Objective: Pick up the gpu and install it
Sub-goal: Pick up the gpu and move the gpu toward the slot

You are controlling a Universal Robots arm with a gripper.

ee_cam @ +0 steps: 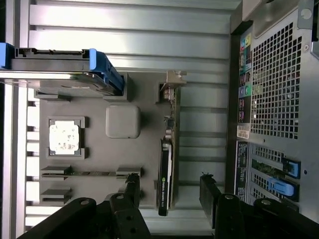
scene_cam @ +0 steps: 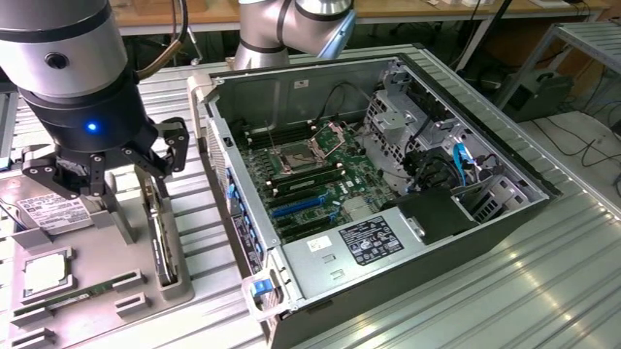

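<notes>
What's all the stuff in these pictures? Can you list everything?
gpu: one, black, on edge in the tray, beside the case
hard drive: one, silver with blue ends, on the tray
chip: one, silvery, in a tray pocket
memory stick: one, green, in a tray slot
tray: one, grey, on the table
case: one, black and silver, open, on the table
table: one, ribbed silver metal
gripper: one, black, open, straddling the gpu
arm: one, silver and black, above the tray
</notes>
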